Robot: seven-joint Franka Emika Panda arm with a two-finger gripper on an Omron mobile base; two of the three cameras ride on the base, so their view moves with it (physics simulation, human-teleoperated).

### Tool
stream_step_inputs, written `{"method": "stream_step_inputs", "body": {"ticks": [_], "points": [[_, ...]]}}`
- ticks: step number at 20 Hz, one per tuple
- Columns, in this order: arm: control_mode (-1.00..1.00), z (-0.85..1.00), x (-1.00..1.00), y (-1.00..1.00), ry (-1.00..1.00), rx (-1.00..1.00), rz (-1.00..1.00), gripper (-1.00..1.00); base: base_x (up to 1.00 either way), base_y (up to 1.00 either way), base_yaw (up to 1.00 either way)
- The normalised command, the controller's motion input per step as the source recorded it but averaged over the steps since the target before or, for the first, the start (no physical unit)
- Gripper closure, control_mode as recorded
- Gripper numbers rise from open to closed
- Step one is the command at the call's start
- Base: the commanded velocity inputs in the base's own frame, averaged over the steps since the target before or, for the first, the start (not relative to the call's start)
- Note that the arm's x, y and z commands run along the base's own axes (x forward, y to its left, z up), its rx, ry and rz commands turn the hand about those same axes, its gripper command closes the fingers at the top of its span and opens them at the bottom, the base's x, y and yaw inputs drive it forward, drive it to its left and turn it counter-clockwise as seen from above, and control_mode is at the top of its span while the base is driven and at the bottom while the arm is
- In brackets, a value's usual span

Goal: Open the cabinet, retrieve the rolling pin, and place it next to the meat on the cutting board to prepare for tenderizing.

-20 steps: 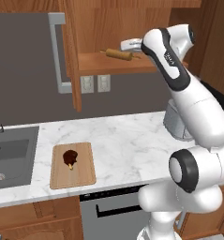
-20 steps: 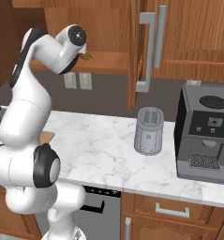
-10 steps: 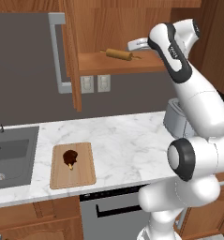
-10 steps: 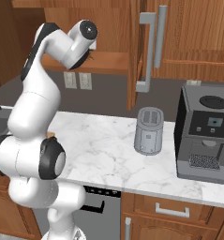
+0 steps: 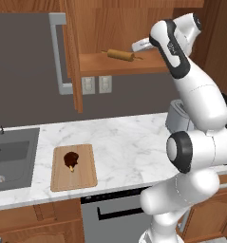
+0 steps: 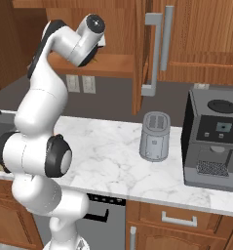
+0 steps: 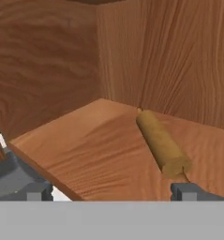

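The cabinet (image 5: 71,47) stands open, its left door swung out edge-on with the grey bar handle (image 5: 58,52) facing left. Inside, the light-tan rolling pin (image 5: 120,55) lies on the shelf (image 5: 134,65). My gripper (image 5: 137,46) hovers near the pin's right end at shelf height, open and holding nothing. In the hand view the rolling pin (image 7: 160,143) lies ahead and to the right, its near end just above my right fingertip (image 7: 186,191), with the gripper (image 7: 112,191) spread wide. Down on the counter, the meat (image 5: 70,159) rests on the cutting board (image 5: 81,173).
A sink (image 5: 10,154) sits left of the board. A grey toaster (image 6: 154,135) and a coffee machine (image 6: 213,139) stand on the marble counter (image 6: 113,161) to the right. The second cabinet door (image 6: 196,34) hangs open above them. The cabinet's back and side walls (image 7: 169,56) close in around the shelf.
The upper arm and wrist have risen and straightened. The gripper has moved a little right, to near the rolling pin's right end. The pin has not moved.
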Motion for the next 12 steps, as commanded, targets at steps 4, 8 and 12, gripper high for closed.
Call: {"method": "stream_step_inputs", "body": {"ticks": [4,8,12], "points": [[-1.00,-0.16,0.20,-0.01,-0.05,-0.12,0.00,-1.00,0.00,0.00,0.00],[-1.00,-0.13,0.31,-0.03,-0.03,-0.11,0.00,-1.00,0.00,0.00,0.00],[-1.00,-0.09,0.40,-0.08,0.00,-0.09,0.00,-1.00,0.00,0.00,0.00]]}}
